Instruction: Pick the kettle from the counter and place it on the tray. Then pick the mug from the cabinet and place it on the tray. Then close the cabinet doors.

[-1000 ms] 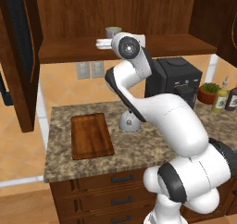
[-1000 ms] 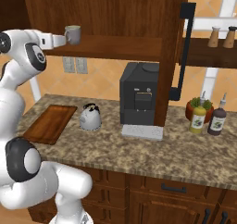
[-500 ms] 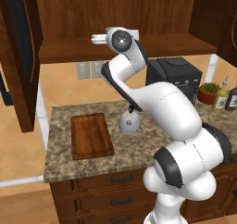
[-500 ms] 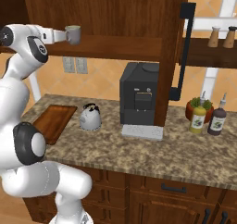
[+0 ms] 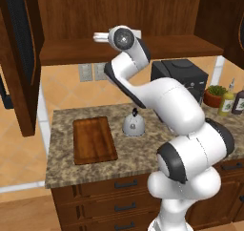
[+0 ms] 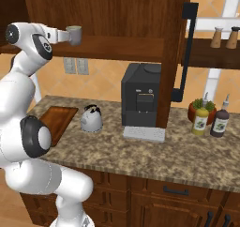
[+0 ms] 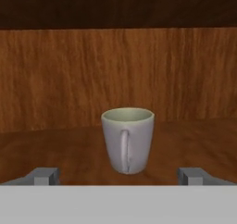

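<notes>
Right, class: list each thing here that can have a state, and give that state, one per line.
kettle: upright on the counter, not on the tray
tray: bare
mug: upright on the cabinet shelf, handle towards the camera
gripper: open, before the mug
cabinet doors: open

The kettle stands on the counter just beside the bare tray.
</notes>
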